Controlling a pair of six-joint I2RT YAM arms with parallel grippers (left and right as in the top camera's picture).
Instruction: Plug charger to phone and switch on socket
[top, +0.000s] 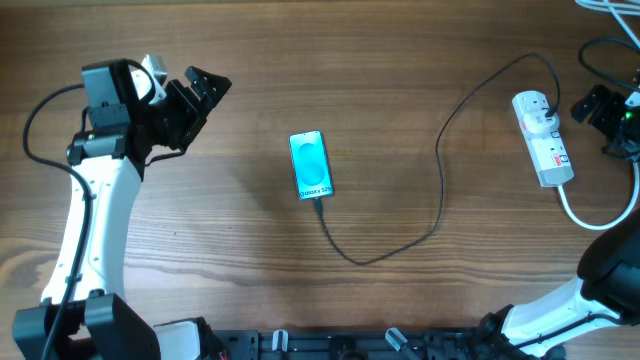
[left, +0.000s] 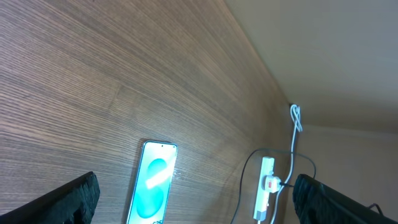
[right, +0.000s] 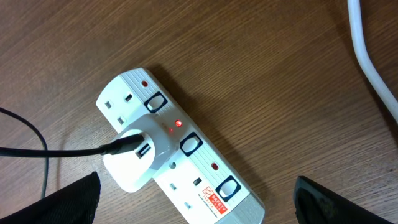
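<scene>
The phone (top: 310, 165) lies flat mid-table, its cyan screen lit; the left wrist view shows it too (left: 154, 183). The thin black charger cable (top: 440, 170) meets the phone's near end, loops right and runs up to the white plug (right: 134, 158) fitted in the socket (top: 543, 138). A small red light (right: 178, 123) glows beside the socket's middle switch. My left gripper (top: 188, 90) is open in the air, far left of the phone. Open as well, my right gripper (top: 592, 105) hangs just right of the socket (right: 205, 162), holding nothing.
A thick white cable (top: 590, 215) curves from the socket's near end toward the right edge, also seen as a white cable (right: 373, 56) in the right wrist view. Bare wooden table (top: 200, 240) lies between the left arm and the phone.
</scene>
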